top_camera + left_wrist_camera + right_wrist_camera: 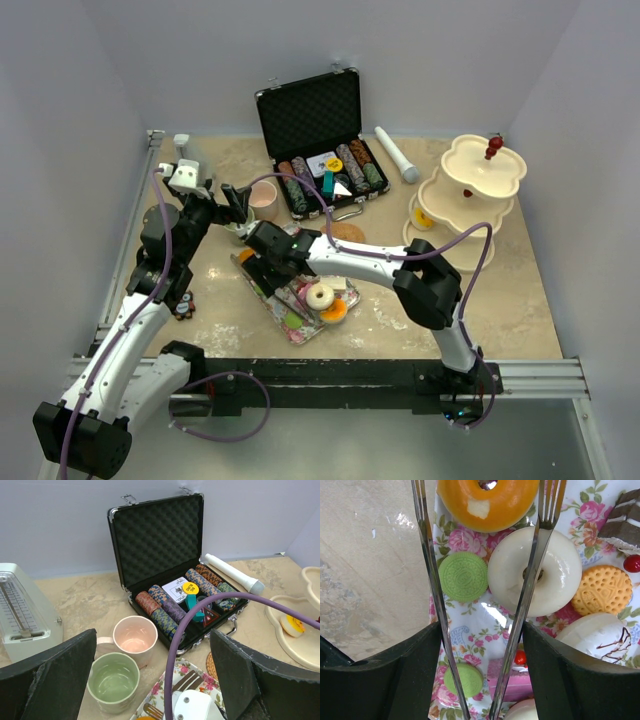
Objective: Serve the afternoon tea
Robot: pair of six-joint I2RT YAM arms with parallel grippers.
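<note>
The right pincer (481,630) grips a pair of metal tongs (432,580), their arms spread apart over the floral tray (485,620); one fork-tipped arm passes over the white donut (555,580) on the tray, the other runs beside a green macaron (463,576); an orange donut (490,505) sits on the tray next to the white one; the left pincer (153,645) gapes wide, holding nothing, near the pink cup (134,636) and green cup (113,680) just beside the tray; the three-tier stand (480,175) is well apart from the tray.
</note>
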